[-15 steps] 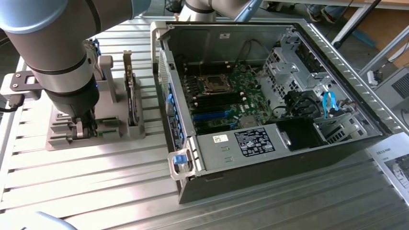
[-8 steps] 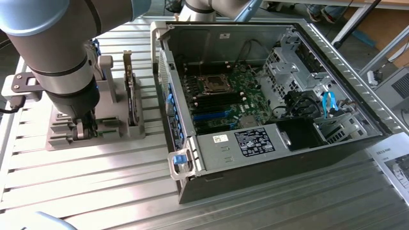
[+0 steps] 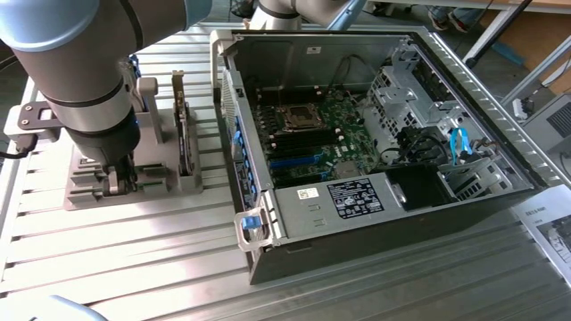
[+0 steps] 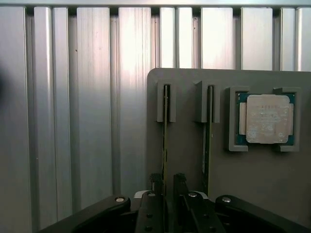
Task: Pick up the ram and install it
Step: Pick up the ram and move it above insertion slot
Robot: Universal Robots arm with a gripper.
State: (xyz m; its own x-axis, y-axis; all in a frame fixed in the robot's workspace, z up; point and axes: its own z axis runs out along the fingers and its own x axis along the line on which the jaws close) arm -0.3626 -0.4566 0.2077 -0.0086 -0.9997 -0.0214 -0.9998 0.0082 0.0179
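At the holder's outer edge, the gripper [image 4: 167, 190] hangs low with its jaws open, one finger [image 4: 156, 183] on each side of the ram [image 4: 165, 126]. The fingers stand just clear of the stick, so it looks bracketed and not yet clamped.

The ram stands on edge in the slot nearest the holder's edge, where the grey holder [image 4: 252, 179] meets the bare bench [image 4: 97, 121]. A second stick [image 4: 208, 131] of the same kind stands in the next slot, between the ram and the processor [image 4: 267, 119], which lies flat in its own pocket.

In the exterior view the gripper [image 3: 118, 182] is down at the holder, which sits on the bench just beside the open computer case [image 3: 402, 234]. A taller card [image 3: 183, 130] stands upright in the holder's side nearest the case. Inside the case lies the motherboard [image 3: 335, 124], and its memory slots [image 3: 299, 142] look empty.

As for progress, the approach seems done: the gripper is lined up on the stick. Grasping, lifting, carrying over to the case and seating the ram in a slot are all left to do.
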